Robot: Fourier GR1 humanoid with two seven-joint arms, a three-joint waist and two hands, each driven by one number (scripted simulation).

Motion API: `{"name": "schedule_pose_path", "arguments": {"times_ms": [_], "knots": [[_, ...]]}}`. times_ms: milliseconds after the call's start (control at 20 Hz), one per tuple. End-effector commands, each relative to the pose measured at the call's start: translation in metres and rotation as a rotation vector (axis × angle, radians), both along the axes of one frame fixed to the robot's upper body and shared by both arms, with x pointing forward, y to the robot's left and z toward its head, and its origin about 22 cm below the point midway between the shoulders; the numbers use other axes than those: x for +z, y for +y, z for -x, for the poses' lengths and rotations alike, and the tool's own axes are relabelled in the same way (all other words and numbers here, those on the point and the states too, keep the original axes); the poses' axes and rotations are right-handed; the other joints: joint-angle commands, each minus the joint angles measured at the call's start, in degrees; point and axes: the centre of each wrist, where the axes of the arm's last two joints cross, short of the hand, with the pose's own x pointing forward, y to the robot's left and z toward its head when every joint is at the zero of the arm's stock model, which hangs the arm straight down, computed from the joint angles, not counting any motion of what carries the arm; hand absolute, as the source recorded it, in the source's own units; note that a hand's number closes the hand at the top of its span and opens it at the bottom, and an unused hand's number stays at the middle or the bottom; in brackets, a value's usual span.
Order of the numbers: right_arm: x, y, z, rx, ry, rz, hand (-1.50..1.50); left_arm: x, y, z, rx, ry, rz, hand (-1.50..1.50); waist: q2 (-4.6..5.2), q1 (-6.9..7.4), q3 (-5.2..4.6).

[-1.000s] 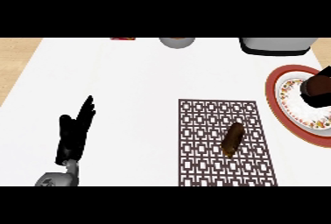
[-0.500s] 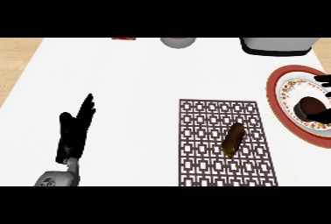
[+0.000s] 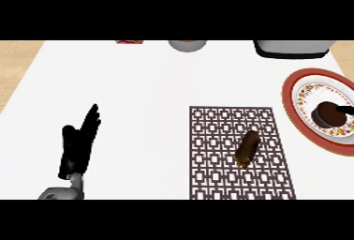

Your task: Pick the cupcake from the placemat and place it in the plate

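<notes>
Since a dark round thing, which I take to be the cupcake [image 3: 327, 116], sits in the middle of the plate [image 3: 290, 93], the placing seems done, and only drawing the right hand away may be left. Of the right hand [image 3: 346, 109] only a small black piece shows over the plate, just beside the cupcake, so I cannot tell whether it is grasping or released. Left of the plate lies the placemat [image 3: 214, 122] with a long brown thing [image 3: 247, 147] on it, and much further left the left hand [image 3: 79, 145] rests with straight fingers, holding nothing.
</notes>
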Motion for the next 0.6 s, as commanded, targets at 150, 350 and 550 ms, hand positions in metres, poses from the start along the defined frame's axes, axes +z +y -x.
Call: {"name": "schedule_pose_path", "arguments": {"times_ms": [150,350,550], "knots": [[-0.012,-0.027,0.032,0.019,-0.083,-0.195,-1.5,0.007,0.011,0.009,-0.004,-0.001,0.006,0.0,-0.07,0.44,-0.07],[-0.02,-0.037,0.05,0.068,-0.103,-0.218,-1.5,0.012,0.001,-0.007,-0.013,0.001,0.007,0.0,-0.07,0.06,-0.09],[-0.022,-0.029,0.042,0.107,-0.118,-0.206,-1.5,0.003,0.0,-0.017,-0.016,-0.017,-0.002,0.0,0.3,0.66,0.0]]}}
